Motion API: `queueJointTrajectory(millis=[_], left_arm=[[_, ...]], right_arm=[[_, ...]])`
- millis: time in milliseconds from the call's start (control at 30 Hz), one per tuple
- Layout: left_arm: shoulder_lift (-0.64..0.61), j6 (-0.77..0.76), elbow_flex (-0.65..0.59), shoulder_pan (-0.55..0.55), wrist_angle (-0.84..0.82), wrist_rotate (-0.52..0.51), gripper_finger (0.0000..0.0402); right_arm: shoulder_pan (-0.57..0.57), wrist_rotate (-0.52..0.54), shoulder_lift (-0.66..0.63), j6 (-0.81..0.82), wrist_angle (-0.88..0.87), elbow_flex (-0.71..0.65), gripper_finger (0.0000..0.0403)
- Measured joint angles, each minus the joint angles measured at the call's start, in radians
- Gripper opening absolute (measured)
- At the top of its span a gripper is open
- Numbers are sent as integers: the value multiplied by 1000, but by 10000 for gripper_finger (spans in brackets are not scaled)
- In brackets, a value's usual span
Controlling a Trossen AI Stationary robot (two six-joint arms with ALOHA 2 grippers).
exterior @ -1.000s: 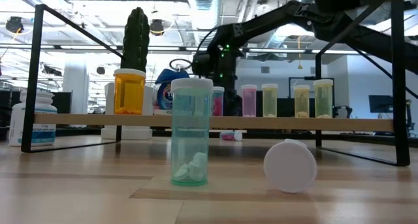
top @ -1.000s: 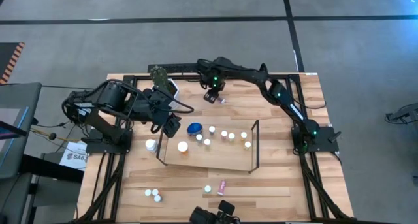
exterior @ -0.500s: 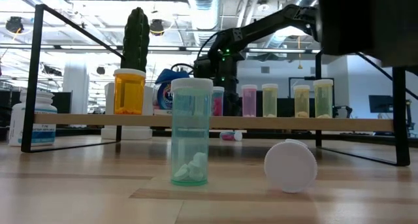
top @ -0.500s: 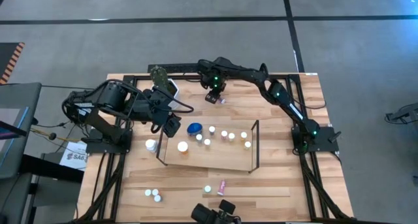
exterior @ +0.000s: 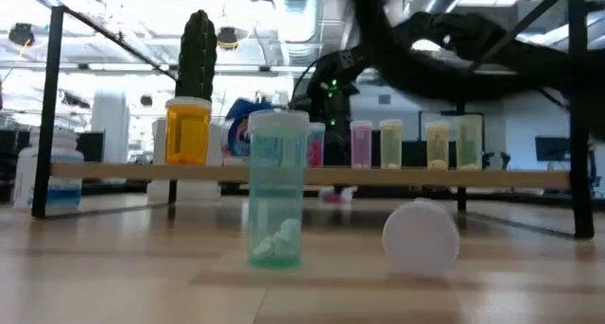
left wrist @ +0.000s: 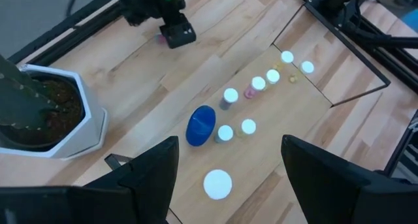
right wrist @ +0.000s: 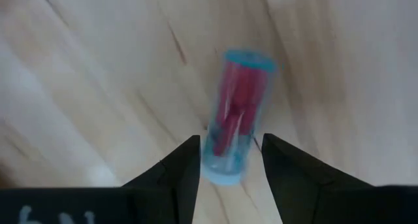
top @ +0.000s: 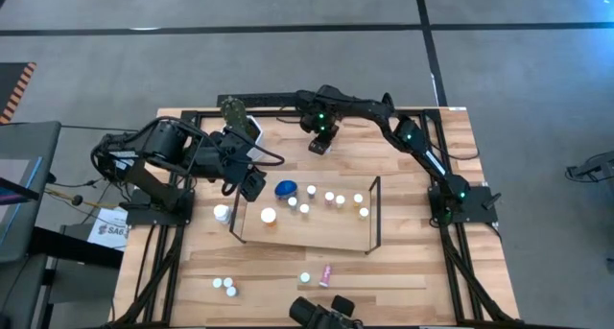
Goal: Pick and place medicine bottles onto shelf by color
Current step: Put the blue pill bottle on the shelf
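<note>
Right gripper (top: 318, 145): fingers spread, straddling a pink bottle (right wrist: 232, 115) lying on the table (top: 413, 262); not clamped
Left gripper (top: 252, 185): open, beside the shelf (top: 317, 231)

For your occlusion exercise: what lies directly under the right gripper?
Between the open fingers of the right gripper lies a pink bottle on its side on the table. Its lower end is in full view.

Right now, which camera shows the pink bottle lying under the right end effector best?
The right wrist view: the pink bottle is in the middle of it, lying between the right end effector fingers. The left wrist view shows a sliver; the high view hides it; the low view blurs it.
</note>
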Motion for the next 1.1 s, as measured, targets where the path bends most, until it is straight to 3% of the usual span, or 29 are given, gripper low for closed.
queueJointTrajectory(millis=[367, 733, 1100], left_arm=[[0, -10, 0, 0, 0, 0, 256], [0, -19, 0, 0, 0, -3, 256], [0, 33, 0, 0, 0, -36, 256]], right_arm=[[5, 17, -15, -27, 90, -134, 170], [13, 28, -41, -52, 83, -142, 118], [49, 27, -294, -1, -7, -146, 133]])
